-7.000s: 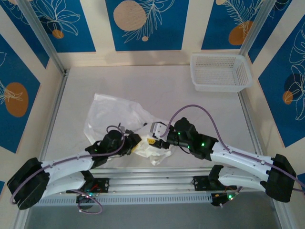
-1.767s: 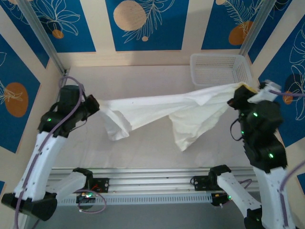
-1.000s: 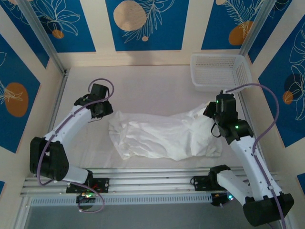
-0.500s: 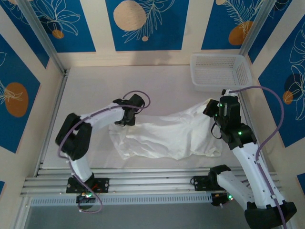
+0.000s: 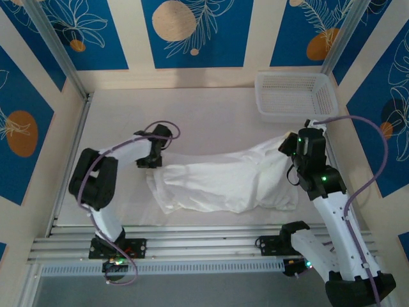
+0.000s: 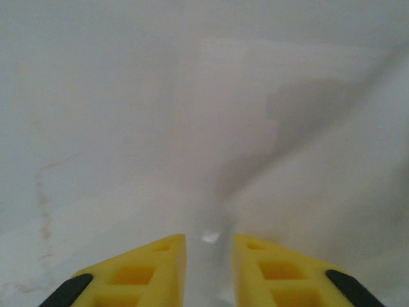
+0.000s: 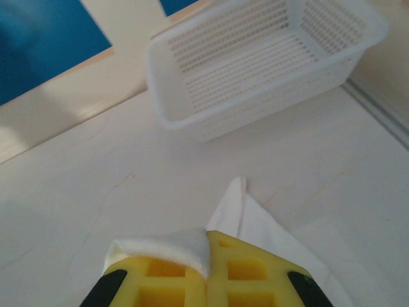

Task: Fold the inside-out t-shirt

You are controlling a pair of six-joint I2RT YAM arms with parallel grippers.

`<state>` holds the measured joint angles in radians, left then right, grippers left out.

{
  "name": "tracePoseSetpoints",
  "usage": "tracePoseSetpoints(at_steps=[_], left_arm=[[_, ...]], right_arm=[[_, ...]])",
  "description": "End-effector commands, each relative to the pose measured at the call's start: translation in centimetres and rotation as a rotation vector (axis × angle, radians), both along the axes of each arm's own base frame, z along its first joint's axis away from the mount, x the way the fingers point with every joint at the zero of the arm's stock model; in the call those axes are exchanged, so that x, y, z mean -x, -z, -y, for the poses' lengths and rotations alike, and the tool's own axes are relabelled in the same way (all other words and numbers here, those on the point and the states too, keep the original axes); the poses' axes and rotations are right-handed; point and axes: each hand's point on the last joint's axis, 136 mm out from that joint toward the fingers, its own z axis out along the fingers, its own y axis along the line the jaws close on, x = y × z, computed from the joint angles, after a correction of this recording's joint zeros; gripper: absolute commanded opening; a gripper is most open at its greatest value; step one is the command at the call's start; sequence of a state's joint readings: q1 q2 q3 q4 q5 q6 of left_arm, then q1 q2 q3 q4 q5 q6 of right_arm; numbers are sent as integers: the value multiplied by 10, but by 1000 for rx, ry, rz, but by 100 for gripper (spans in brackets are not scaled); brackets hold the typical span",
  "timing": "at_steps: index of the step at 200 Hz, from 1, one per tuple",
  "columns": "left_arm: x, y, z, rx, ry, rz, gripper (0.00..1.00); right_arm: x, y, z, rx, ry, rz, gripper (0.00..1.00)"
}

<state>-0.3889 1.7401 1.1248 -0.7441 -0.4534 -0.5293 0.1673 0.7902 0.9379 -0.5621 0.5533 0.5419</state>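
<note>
Right now the white t-shirt (image 5: 223, 182) is lying crumpled across the middle of the counter (image 5: 192, 109), stretching from the left fingers (image 5: 148, 160) to the right fingers (image 5: 289, 146) and bunching in loose wrinkles toward the near edge. The right fingers are pressing together on the t-shirt's far right corner — in the right wrist view a fold of white cloth is sticking up between them and draping over one of them. The left fingers are sitting at the t-shirt's far left edge, standing only narrowly apart. White cloth is showing in the slit between them, yet whether they are gripping it I cannot tell. The white mesh basket (image 5: 295, 96) is standing at the far right corner of the counter — just beyond the right fingers and apart from the t-shirt.
</note>
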Motion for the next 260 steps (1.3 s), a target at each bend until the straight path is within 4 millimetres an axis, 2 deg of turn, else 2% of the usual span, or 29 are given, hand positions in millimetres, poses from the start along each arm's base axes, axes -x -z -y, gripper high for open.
tracePoseSetpoints(at_steps=[1,13,29,53,73,89,115,153,180,208,234,260], left_arm=[[2,-23,-25,53,-81,76,17],[4,-26,-26,121,-108,96,12],[5,-31,-15,226,-106,130,8],[1,-42,28,418,-8,178,8],[3,-54,48,252,115,172,17],[1,-53,55,84,183,137,22],[-5,-33,63,-103,262,54,28],[-10,-2,86,-175,383,-39,44],[-15,6,74,-288,375,-70,47],[-18,-3,46,-358,291,-59,47],[-18,-9,21,-198,169,-9,42],[-14,-7,-2,63,20,36,30]], right_arm=[[10,-27,17,17,67,73,0],[10,-25,13,5,46,66,0],[9,-20,6,-22,16,54,0],[7,-14,-6,-54,-41,46,0],[7,-14,-11,-65,-56,50,0],[6,-14,-14,-67,-65,55,0],[6,-15,-16,-57,-73,59,0],[5,-16,-15,-32,-74,58,0],[4,-16,-16,-26,-78,54,0],[7,-17,-5,4,-22,44,0],[15,-24,14,54,64,49,0],[21,-32,26,82,117,62,0]])
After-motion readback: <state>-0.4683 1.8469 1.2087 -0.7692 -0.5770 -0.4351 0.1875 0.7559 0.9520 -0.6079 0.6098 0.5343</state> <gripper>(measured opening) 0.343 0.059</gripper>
